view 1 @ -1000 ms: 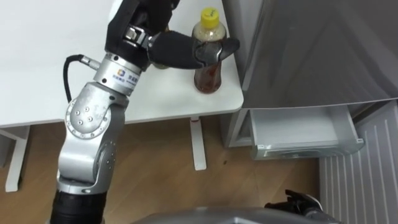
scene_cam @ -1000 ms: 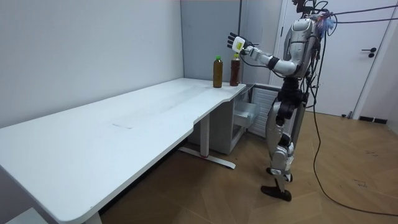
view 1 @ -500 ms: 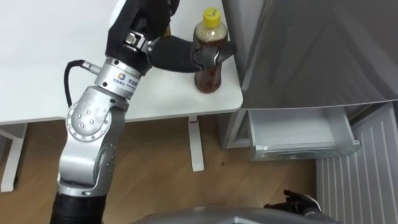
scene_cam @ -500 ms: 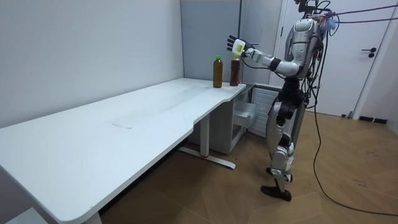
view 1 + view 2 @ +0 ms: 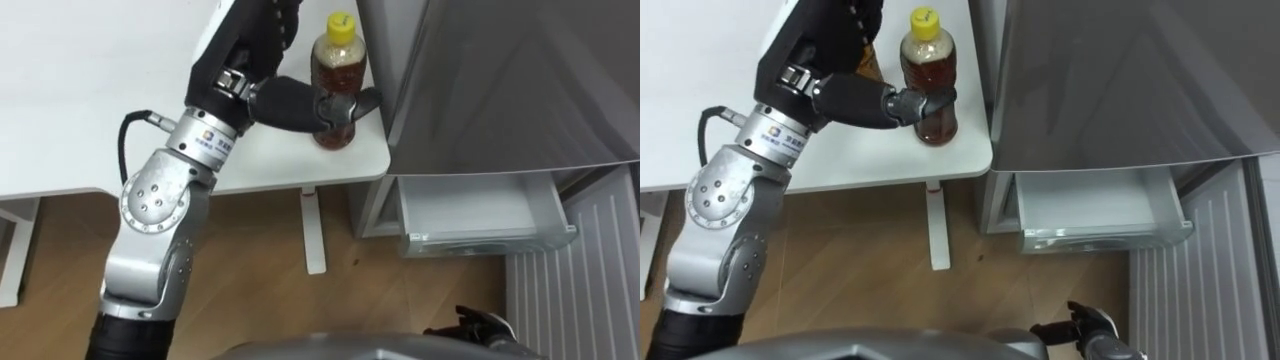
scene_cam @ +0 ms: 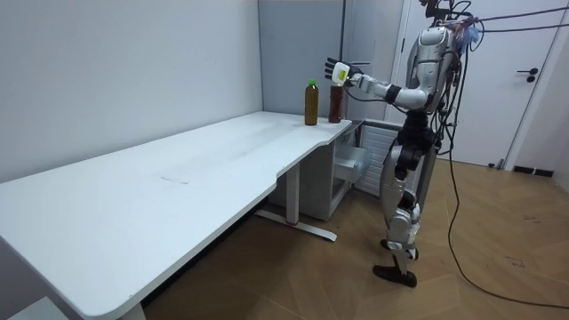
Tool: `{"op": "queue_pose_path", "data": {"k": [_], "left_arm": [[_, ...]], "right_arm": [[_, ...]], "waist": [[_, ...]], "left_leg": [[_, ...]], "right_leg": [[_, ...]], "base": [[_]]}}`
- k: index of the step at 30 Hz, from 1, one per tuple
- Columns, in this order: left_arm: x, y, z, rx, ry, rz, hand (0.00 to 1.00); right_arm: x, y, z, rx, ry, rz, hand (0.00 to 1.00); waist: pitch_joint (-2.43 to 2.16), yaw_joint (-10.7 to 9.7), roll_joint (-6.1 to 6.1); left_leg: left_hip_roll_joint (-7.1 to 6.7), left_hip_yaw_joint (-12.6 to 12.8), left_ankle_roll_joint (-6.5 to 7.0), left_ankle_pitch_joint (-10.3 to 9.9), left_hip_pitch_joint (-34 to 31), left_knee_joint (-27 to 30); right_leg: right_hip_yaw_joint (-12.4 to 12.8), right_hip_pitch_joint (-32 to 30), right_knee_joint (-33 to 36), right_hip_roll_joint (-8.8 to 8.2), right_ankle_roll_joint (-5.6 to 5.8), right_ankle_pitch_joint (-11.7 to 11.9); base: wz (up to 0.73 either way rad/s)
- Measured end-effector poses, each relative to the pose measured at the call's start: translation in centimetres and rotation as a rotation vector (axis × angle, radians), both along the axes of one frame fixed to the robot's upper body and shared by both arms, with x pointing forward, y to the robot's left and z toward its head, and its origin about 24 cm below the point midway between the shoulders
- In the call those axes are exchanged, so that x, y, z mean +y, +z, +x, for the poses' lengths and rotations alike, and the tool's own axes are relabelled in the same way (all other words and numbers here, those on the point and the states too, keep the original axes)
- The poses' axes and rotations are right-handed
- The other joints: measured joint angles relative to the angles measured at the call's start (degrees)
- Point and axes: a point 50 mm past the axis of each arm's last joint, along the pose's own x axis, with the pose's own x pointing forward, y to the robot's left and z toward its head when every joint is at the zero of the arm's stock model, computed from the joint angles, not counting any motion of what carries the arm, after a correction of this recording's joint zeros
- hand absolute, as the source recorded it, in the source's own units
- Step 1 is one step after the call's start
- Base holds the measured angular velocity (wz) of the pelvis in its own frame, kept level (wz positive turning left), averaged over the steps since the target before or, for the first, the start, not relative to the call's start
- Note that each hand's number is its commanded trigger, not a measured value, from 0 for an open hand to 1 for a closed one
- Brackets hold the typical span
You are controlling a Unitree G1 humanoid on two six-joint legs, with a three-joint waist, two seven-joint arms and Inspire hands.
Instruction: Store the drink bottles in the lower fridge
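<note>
On my screen the left hand (image 5: 285,100) was at the yellow-capped bottle (image 5: 335,70). This bottle stood upright on the corner of the white table (image 5: 100,100), just beside the grey fridge (image 5: 500,80). The thumb (image 5: 345,102) lay stretched across the front of the bottle, not touching it. In the room view the fingers pointed left and spread beside the cap, not wrapped round the bottle. A second bottle with a green cap (image 6: 311,102) stood next to the first one, mostly hidden behind the hand in the eye views. Below, the white drawer (image 5: 480,215) of the lower fridge stood open. The right hand (image 5: 1090,325) hung low at the picture's bottom edge. The robot stood upright at the table's end.
</note>
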Motion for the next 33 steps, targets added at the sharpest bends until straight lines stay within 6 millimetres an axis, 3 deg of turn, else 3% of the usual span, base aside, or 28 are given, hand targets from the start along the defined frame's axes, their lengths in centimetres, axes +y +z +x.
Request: {"op": "queue_pose_path", "data": {"k": [25,30,33], "left_arm": [[0.8,-3.9,0.6,0.161,0.052,0.057,0.00],[1.1,-4.8,0.8,0.199,0.097,0.072,0.00],[1.1,-4.8,1.1,0.199,0.108,0.072,0.00]], "right_arm": [[0.0,0.0,0.2,-0.008,0.001,0.007,0.00],[0.0,0.0,0.2,-0.008,0.000,-0.002,0.00],[0.1,0.0,0.2,-0.007,0.000,-0.001,0.00]], "waist": [[-0.20,-0.01,0.87],[0.01,-0.60,1.22],[0.49,-1.01,1.22]], "left_leg": [[0.48,0.93,0.00,0.00,0.90,-0.22],[0.60,0.99,0.00,0.00,0.87,-0.11],[0.59,0.97,0.00,0.00,1.76,-0.25]], "right_leg": [[0.52,0.11,0.10,0.11,-0.05,0.04],[0.66,0.35,0.11,0.19,-0.13,0.22],[0.66,1.21,0.03,0.18,-0.12,0.26]], "base": [[-0.01],[-0.01],[0.00]]}}
